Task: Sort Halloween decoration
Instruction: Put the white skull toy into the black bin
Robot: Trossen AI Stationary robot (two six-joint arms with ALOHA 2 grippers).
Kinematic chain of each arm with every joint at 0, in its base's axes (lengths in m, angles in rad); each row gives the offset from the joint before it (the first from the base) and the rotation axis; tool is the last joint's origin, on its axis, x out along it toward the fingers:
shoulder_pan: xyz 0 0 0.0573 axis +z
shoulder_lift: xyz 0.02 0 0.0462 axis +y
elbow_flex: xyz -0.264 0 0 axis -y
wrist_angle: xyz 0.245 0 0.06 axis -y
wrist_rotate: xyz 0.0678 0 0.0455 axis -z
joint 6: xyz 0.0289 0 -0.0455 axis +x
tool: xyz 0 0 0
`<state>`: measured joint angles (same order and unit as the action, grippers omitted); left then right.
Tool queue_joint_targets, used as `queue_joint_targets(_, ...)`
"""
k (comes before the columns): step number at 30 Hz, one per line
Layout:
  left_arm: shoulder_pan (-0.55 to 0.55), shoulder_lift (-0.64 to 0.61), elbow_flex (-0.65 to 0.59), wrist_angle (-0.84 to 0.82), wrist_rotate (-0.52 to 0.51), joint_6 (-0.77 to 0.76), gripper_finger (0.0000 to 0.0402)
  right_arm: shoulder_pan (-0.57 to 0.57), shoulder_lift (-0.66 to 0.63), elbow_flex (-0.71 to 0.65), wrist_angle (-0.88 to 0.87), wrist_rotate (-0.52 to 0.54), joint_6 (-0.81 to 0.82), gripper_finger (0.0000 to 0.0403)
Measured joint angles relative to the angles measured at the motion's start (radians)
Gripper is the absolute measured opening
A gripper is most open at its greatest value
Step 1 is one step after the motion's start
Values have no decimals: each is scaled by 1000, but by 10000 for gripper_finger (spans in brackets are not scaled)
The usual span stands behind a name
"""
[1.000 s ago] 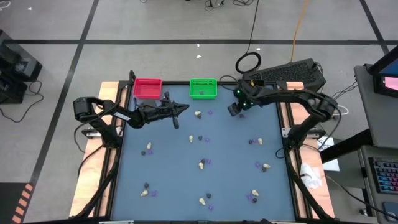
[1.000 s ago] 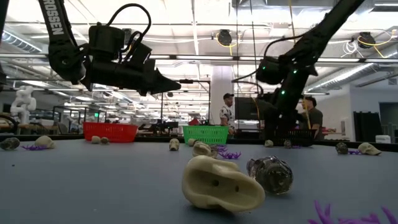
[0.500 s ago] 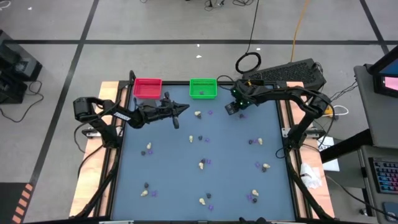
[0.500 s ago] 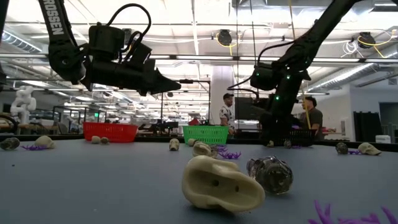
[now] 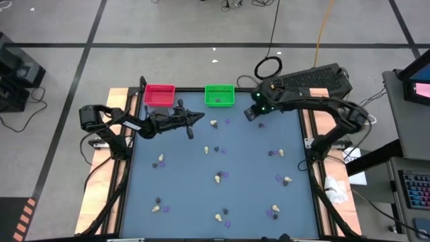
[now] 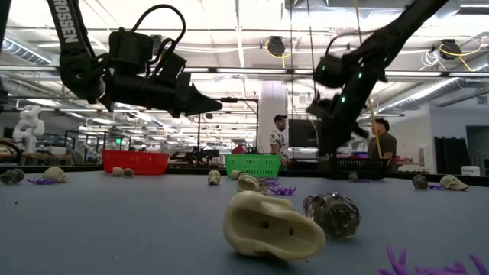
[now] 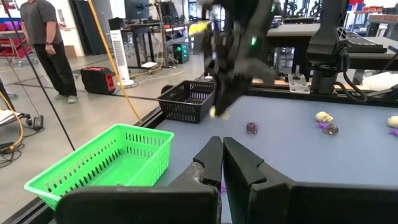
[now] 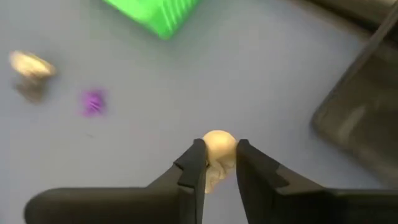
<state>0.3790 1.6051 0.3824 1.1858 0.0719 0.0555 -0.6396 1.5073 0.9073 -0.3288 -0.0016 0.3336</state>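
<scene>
The right tool [image 8: 214, 167] is pinched on a cream-white lump [image 8: 216, 149], lifted off the blue counter [image 5: 248, 161] near its far edge. Just beside this tool stands the black bin [image 7: 191, 99]; the green bin [image 5: 220, 95] lies a little farther off on its other side, and the red bin [image 5: 159, 94] beyond that. Below and ahead of the tool, another cream lump [image 8: 31, 64] and a flat purple bit [image 8: 93, 102] rest on the counter. More cream, dark and purple trinkets are scattered well apart over the rest of it. The left tool [image 5: 196, 117], fingers pressed together and empty, hovers between the red and green bins.
</scene>
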Motion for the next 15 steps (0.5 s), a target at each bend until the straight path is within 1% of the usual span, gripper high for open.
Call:
queue_joint_targets(3, 0, 0, 0, -5, 0, 0, 8, -30, -81, 0, -12, 62, -29, 54)
queue_joint_targets(6, 0, 0, 0, -7, 0, -41, 8, -95, -122, 0, -27, 133, -58, 37)
queue_joint_targets(9, 0, 0, 0, -7, 1, -71, 8, -187, -115, 0, -36, 134, -85, 24)
queue_joint_targets(12, 0, 0, 0, -8, 7, -74, 8, -268, -62, 0, -44, 126, -114, 18)
queue_joint_targets(15, 0, 0, 2, -21, 7, -76, 8, -322, -3, 0, -44, 66, -137, 18)
